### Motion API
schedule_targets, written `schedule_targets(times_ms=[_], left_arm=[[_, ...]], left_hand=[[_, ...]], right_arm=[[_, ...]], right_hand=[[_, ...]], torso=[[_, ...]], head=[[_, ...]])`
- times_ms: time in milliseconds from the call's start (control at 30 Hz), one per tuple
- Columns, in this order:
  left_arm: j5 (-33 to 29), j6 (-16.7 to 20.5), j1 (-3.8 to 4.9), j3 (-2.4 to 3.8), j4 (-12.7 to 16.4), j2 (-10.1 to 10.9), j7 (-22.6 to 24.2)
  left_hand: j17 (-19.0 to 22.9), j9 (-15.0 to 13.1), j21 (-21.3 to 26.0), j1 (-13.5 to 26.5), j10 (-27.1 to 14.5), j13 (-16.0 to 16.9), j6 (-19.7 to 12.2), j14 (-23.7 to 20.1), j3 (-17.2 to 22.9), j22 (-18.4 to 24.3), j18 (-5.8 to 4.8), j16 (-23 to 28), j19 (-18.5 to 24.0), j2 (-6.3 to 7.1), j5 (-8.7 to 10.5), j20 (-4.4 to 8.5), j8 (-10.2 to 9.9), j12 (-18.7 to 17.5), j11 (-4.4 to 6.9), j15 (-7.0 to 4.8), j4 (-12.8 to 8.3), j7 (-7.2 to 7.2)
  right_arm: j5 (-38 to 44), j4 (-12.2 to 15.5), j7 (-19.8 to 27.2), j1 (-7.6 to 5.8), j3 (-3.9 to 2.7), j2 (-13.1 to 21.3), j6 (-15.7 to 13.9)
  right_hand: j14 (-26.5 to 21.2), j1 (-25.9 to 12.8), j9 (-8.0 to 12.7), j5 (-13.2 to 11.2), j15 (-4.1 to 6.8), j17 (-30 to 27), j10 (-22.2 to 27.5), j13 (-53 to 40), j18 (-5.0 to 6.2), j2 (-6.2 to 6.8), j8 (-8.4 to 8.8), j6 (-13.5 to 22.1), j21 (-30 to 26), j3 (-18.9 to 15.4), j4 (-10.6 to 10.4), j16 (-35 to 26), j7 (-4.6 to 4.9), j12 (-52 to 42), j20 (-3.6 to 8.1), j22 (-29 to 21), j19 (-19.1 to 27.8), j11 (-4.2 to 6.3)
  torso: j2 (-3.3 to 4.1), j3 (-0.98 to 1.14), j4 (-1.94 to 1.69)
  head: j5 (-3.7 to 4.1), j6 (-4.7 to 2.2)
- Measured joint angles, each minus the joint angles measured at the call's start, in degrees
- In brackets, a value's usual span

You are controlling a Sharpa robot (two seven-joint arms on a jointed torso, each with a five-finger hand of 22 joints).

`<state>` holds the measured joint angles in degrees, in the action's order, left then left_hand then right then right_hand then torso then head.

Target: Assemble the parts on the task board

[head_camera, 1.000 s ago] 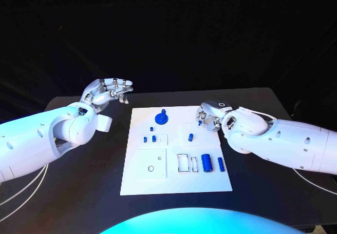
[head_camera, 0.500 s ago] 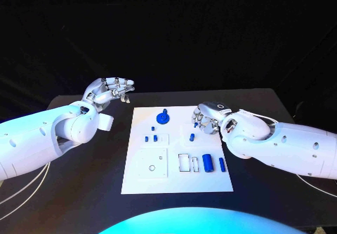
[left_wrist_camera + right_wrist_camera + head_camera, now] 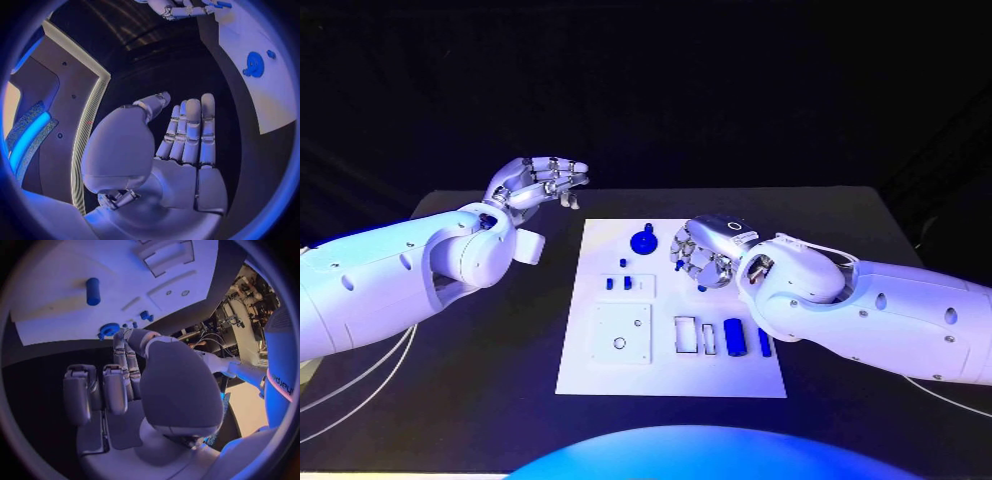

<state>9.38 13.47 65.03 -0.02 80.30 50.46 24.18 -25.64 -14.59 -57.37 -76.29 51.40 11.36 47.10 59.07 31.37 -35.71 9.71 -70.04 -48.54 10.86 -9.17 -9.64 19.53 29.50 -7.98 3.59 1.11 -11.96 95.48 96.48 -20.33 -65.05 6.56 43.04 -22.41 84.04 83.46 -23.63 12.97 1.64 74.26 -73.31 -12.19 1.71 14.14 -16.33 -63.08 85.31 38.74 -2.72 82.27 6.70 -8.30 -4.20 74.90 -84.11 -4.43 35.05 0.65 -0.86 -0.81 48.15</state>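
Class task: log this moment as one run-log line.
left hand: open, beside board | right hand: over board, hold unclear | blue disc: on board

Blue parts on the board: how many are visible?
7: round part at far end; small one nearer; two pegs together; one by the right robot hand; cylinder and slim bar beside the right arm. Others may be hidden.

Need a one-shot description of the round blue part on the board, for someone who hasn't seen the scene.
Find the white task board in the middle of the black table. Look at its far edge, between the two hands: the round blue part lies there. It is the one disc-shaped piece; the other blue parts are small pegs or cylinders.
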Motion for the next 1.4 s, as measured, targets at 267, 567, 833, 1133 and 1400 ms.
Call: schedule_targets(times_ms=[267, 567, 833, 1133, 1400], left_arm=[[0.0, 0.0, 0.0, -0.01, 0.0, -0.2, -0.2], [0.0, 0.1, 0.0, 0.0, 0.1, -0.2, -0.4], [0.0, 0.1, 0.0, 0.0, 0.3, -0.3, -0.5], [0.1, 0.1, 0.0, 0.0, 0.4, -0.3, -0.6], [0.1, 0.3, 0.0, 0.0, 0.4, -0.3, -0.6]], left_hand=[[0.0, 0.0, 0.0, 0.0, 0.0, 0.0, 0.0, 0.0, 0.0, 0.0, 0.0, 0.0, 0.0, 0.0, 0.0, 0.0, 0.0, 0.0, 0.0, 0.0, 0.0, 0.0], [0.0, 0.0, 0.0, 0.0, -0.2, 0.0, 0.0, 0.0, 0.0, 0.0, 0.0, 0.0, 0.0, 0.0, 0.0, 0.0, 0.0, 0.0, -0.21, 0.0, 0.0, 0.0], [0.0, 0.0, 0.0, 0.0, -0.2, 0.0, 0.0, 0.0, 0.0, 0.0, 0.0, 0.0, 0.0, 0.0, 0.0, 0.0, 0.0, 0.0, -0.21, 0.0, 0.0, 0.0], [0.0, 0.0, 0.0, 0.0, -0.2, 0.1, -0.2, -0.2, -0.3, 0.1, 0.0, -0.3, 0.0, 0.0, 0.0, 0.0, 0.0, 0.2, -0.21, 0.21, -0.2, -0.21], [0.0, 0.0, 0.0, 0.0, -0.2, 0.1, -0.2, -0.2, -0.3, 0.1, 0.0, -0.3, 0.0, 0.0, 0.0, 0.0, 0.0, 0.2, -0.21, 0.21, -0.2, -0.21]], right_arm=[[0.7, 0.0, -0.2, 0.58, 0.2, -2.9, 0.0], [2.1, -0.8, -0.6, 2.3, 0.61, -5.5, 0.1], [3.7, -1.1, -1.2, 3.58, 0.85, -6.9, 0.1], [5.9, -1.3, -1.6, 5.07, 1.09, -8.0, 0.1], [7.4, -1.4, -1.8, 6.14, 1.25, -8.8, 0.1]], right_hand=[[0.0, 0.0, 0.0, 0.0, 0.0, -0.1, 0.0, 0.0, 0.0, 0.01, 0.06, 0.0, 0.0, 0.1, 0.1, 0.0, 0.0, 0.1, 0.0, 0.0, 0.0, 0.0], [0.0, -0.1, 0.0, 0.0, 0.0, -0.1, 0.0, 0.1, 0.0, 0.09, 0.16, 0.0, 0.0, 0.1, 0.1, 0.0, -0.01, 0.2, 0.0, 0.0, 0.0, 0.01], [0.0, -0.2, 0.0, 0.0, 0.0, -0.1, 0.0, 0.1, 0.0, 0.12, 0.18, 0.1, 0.0, 0.1, 0.1, 0.0, -0.09, 0.3, 0.0, 0.0, 0.0, 0.01], [0.0, -0.4, 0.0, -0.1, 0.0, -0.1, 0.0, 0.1, 0.0, -0.1, 0.22, 0.1, 0.0, 0.1, 0.1, 0.0, -0.1, 0.4, 0.0, 0.0, 0.0, 0.02], [0.0, -0.6, 0.0, -0.2, 0.0, -0.1, 0.0, 0.1, -0.01, 0.05, 0.28, 0.1, 0.0, 0.2, 0.2, 0.0, -0.1, 0.3, 0.0, 0.0, 0.0, 0.03]], torso=[[0.1, 0.04, 0.03], [0.16, 0.11, 0.06], [0.21, 0.18, 0.09], [0.23, 0.19, 0.13], [0.23, 0.18, 0.08]], head=[[-1.99, 0.53], [-3.74, 1.54], [-4.71, 1.84], [-5.39, 1.86], [-5.56, 1.86]])
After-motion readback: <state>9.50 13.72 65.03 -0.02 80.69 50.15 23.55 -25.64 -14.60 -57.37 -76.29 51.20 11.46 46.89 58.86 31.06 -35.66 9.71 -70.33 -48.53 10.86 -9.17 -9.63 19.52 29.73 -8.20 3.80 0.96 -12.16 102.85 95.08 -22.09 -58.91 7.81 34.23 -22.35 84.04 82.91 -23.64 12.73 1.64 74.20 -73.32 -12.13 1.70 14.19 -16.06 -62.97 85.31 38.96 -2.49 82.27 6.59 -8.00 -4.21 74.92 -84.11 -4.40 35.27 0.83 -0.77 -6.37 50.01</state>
